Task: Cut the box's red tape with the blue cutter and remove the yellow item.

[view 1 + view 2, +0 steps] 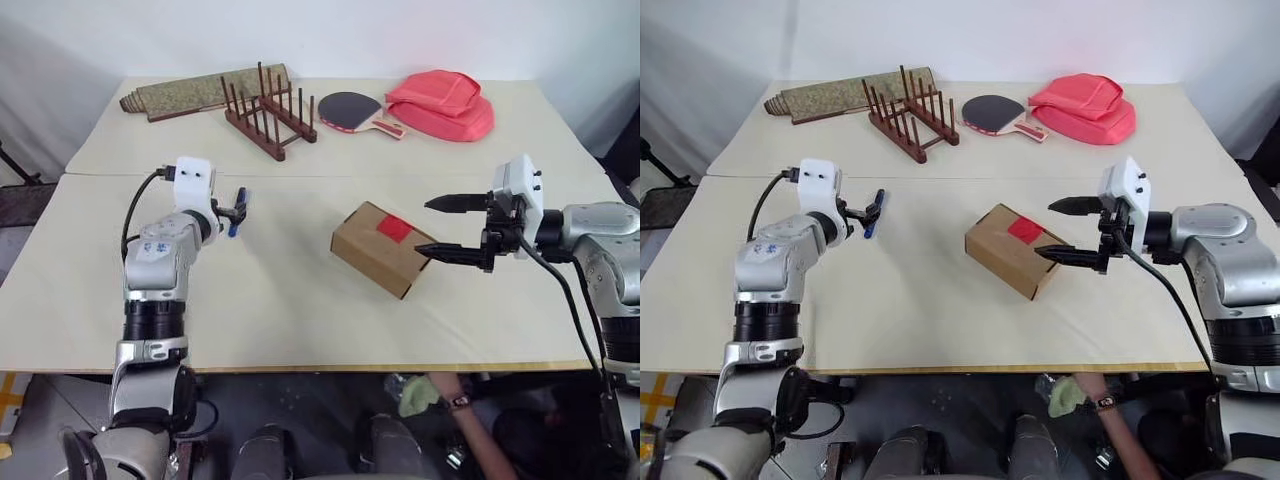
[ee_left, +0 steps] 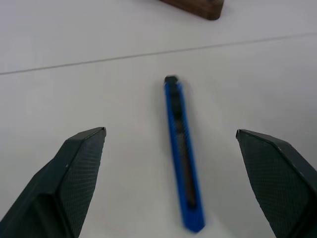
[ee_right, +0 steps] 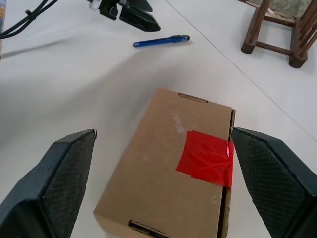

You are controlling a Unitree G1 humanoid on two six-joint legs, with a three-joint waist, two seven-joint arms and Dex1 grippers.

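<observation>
The brown cardboard box (image 1: pixel 378 255) lies closed at the table's middle, with the square of red tape (image 1: pixel 395 228) over its flap seam. My right gripper (image 1: pixel 424 226) is open just right of the box, one finger above the other beside the taped end, touching nothing. The blue cutter (image 2: pixel 183 153) lies flat on the table to the left. My left gripper (image 1: pixel 238 208) hovers open right at it, and the left wrist view shows its fingers (image 2: pixel 79 163) on either side of the cutter without holding it. The yellow item is hidden.
At the back stand a wooden rack (image 1: pixel 270 115), a table-tennis paddle (image 1: pixel 355 110), a red fabric bag (image 1: pixel 442 103) and a folded mat (image 1: pixel 205 90). A seam crosses the table (image 1: pixel 300 330) behind the box. A person's hand (image 1: pixel 450 392) shows below the front edge.
</observation>
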